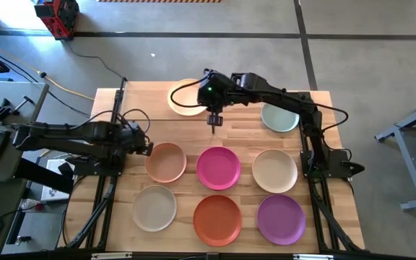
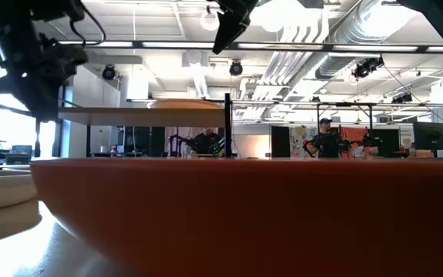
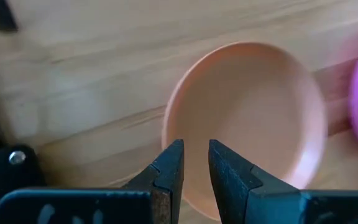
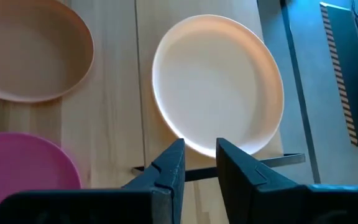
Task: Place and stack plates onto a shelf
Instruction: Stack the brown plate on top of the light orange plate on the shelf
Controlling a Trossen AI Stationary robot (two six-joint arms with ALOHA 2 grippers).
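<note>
Where the eye falls first: a slatted light-wood table (image 1: pixel 244 133) on a grey concrete floor; the low view looks across it into a large workshop with ceiling ducts, monitors and a person (image 2: pixel 325 138) far behind.
Shelf: the light-wood shelf (image 2: pixel 141 115) on thin black legs stands at the table's far edge, left of the middle, carrying the peach plate (image 1: pixel 188 99); in the right wrist view its board and black frame show under that plate.
Right gripper: the right gripper (image 1: pixel 214 121) hangs above bare table just in front of the shelf, behind the magenta plate (image 1: pixel 218 167); its fingers stand slightly apart, with nothing between them.
Left gripper: the left gripper (image 1: pixel 147 147) sits at the left rim of the tan-pink plate (image 1: pixel 166 162); the left wrist view shows its fingers a narrow gap apart over that rim. Whether they touch the rim I cannot tell.
Other plates: pale green plate (image 1: pixel 279 116) near the far right corner; cream plate (image 1: pixel 274 170) right of the magenta one; along the near edge, beige-grey plate (image 1: pixel 154 208), orange plate (image 1: pixel 217 219), purple plate (image 1: pixel 281 219).
Hidden or cut off: the orange plate's rim fills the lower half of the low view, blocking most of the table; the right arm covers part of the pale green plate.
</note>
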